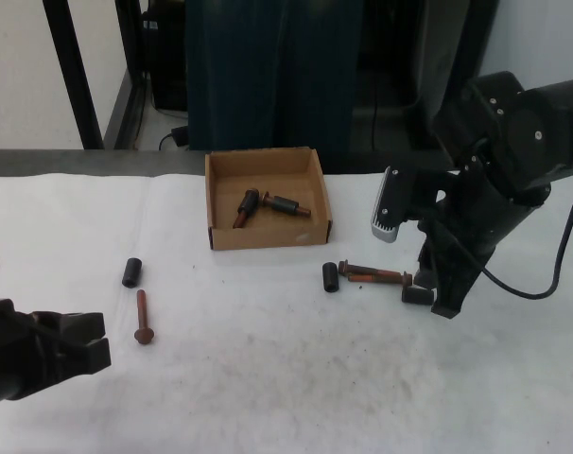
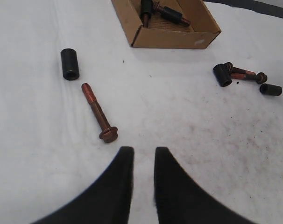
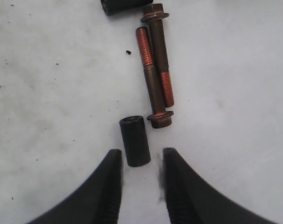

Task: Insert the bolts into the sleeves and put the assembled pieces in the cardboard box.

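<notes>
Between the right gripper's (image 3: pixel 141 154) parted jaws sits one end of a loose black sleeve (image 3: pixel 135 141), just beside two bolts (image 3: pixel 155 70): likely rigid, smooth, roll-prone steel, so pinch mid-barrel across its diameter; left gripper (image 2: pixel 140 151) jaws slightly apart, empty.

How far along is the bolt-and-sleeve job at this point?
Done: two assembled pieces lie in the brown cardboard box. In hand: the right tool stands open around one end of a black cylindrical sleeve, nothing gripped. Remaining: that sleeve, two more sleeves and three copper-coloured bolts lie loose on the white bench, none joined.
</notes>
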Robot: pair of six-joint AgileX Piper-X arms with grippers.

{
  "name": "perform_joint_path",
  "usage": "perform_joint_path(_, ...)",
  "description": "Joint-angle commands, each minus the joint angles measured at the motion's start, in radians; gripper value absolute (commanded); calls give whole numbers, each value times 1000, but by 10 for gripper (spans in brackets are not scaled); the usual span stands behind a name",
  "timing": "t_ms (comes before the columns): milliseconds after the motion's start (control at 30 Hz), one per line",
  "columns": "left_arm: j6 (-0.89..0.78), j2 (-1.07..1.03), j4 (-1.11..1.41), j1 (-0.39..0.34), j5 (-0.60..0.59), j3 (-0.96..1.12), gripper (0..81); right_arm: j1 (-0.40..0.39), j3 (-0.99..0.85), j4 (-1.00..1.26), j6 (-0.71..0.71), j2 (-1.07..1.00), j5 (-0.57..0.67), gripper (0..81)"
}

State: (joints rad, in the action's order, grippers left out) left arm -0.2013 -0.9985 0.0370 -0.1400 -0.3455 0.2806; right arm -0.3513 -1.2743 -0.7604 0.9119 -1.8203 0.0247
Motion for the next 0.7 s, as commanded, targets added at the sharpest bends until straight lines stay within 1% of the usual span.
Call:
perform_joint_path(0, -1, -1, 4, 2, 4, 6, 163, 3, -4, 6, -14, 5, 18, 294)
perform_joint_path(333, -1, -1, 4, 2, 4, 6, 163, 14, -4, 2, 15, -43, 2, 294)
perform_joint_path(667, -1, -1, 4, 2, 4, 6, 163, 15, -25, -32, 20, -43, -55, 294)
